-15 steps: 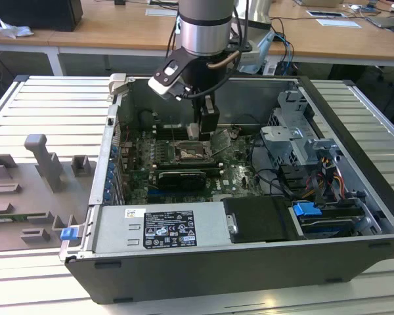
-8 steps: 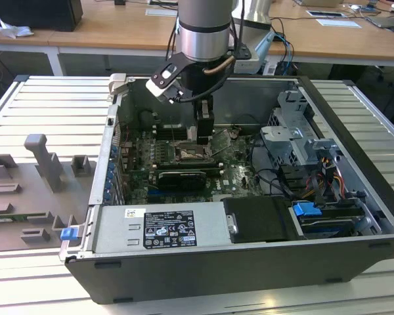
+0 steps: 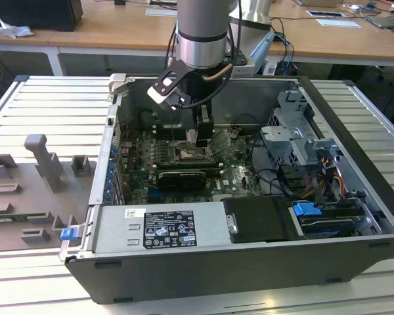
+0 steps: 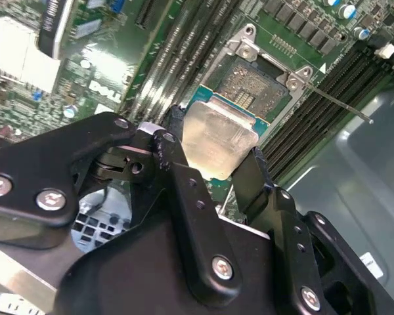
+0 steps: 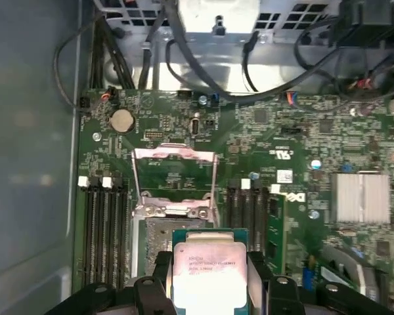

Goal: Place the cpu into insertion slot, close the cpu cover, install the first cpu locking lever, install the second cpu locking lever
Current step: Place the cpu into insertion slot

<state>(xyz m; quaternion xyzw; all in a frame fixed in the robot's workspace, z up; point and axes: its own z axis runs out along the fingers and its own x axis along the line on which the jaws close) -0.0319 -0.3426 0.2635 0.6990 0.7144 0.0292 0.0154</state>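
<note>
The gripper (image 4: 215,159) reaches down into the open computer case (image 3: 184,282), its jaws closed on the chip (image 4: 220,134). One finger presses on each of two opposite edges. That grip keeps the chip flat with its silvery face up, which is how it would need to go into the socket (image 4: 253,85).

The chip hangs right over the near part of the socket. It is not seated, because the dark pin field shows past its far edge in both wrist views. I cannot tell whether any corner is touching the rim.

In the first wrist view the cover (image 5: 174,154) is swung up on its hinge at the far side of the socket, so the opening is clear for the chip. A thin wire lever (image 4: 341,105) sticks out to one side across the memory slots (image 4: 335,82), apparently released so that the cover could lift. By my reckoning, only the first step is under way.
</note>
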